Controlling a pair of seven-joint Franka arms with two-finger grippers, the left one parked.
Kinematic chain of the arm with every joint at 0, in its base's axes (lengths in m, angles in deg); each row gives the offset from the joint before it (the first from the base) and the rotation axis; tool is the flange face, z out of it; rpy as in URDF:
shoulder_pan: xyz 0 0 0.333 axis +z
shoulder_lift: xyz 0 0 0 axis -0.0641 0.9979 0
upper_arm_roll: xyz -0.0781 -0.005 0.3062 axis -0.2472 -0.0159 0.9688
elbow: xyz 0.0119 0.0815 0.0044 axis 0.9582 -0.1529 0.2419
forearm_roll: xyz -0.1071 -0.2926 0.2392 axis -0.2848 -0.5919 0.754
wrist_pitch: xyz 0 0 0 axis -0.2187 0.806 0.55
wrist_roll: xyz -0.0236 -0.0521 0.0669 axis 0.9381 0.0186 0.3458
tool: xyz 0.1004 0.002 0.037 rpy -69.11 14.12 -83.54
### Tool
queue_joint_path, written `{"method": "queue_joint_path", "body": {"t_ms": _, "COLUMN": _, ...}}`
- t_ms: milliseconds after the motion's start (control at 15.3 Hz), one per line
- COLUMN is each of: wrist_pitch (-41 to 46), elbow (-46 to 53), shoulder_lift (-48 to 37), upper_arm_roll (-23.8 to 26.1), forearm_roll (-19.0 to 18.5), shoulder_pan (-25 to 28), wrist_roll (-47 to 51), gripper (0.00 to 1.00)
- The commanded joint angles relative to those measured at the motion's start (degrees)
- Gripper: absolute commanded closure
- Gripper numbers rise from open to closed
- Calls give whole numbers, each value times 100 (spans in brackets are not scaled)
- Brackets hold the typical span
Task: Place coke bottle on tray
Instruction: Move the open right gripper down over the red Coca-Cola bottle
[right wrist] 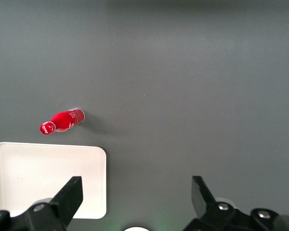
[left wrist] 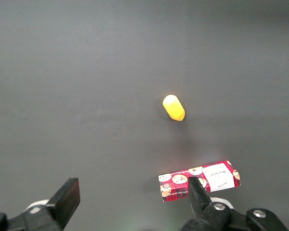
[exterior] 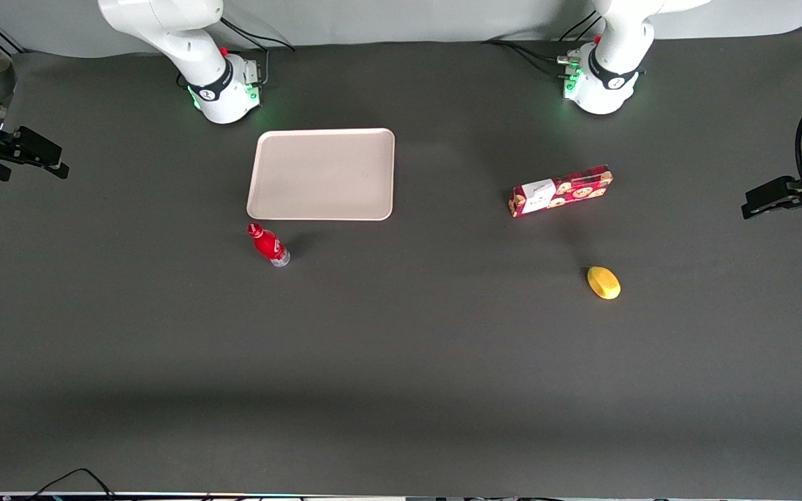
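Observation:
The coke bottle (exterior: 269, 244) (right wrist: 62, 121), small and red with a red cap and clear base, stands upright on the dark table. It rests just off a corner of the tray (exterior: 324, 174) (right wrist: 48, 178), nearer to the front camera than the tray. Nothing is on the pale pinkish-beige tray. My gripper (right wrist: 135, 195) shows in the right wrist view and at the left edge of the front view. It hangs high above the table off to one side of the tray, open and holding nothing. In the wrist view, one finger (right wrist: 70, 195) overlaps the tray's corner. The bottle is well away from the gripper.
Toward the parked arm's end of the table lie a long red cookie box (exterior: 561, 191) (left wrist: 200, 180) and a small yellow oval object (exterior: 603, 282) (left wrist: 174, 107), which is nearer to the front camera than the box. Both arm bases (exterior: 223, 90) stand at the table's back edge.

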Motion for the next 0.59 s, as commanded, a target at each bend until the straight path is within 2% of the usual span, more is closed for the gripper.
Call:
{"method": "queue_joint_path", "body": {"t_ms": 0, "wrist_pitch": -36, "elbow": 83, "shoulder_lift": 55, "upper_arm_roll": -55, "forearm_roll": -27, "shoulder_pan": 45, "wrist_roll": 103, "gripper": 0}}
{"method": "queue_joint_path", "body": {"t_ms": 327, "wrist_pitch": -80, "elbow": 13, "shoulder_lift": 195, "upper_arm_roll": -2, "forearm_roll": 114, "shoulder_pan": 62, "wrist_roll": 156, "gripper": 0}}
{"method": "queue_joint_path", "body": {"t_ms": 523, "wrist_pitch": -289, "elbow": -276, "shoulder_lift": 248, "upper_arm_roll": 42, "forearm_roll": 683, "shoulder_pan": 62, "wrist_roll": 173, "gripper": 0}}
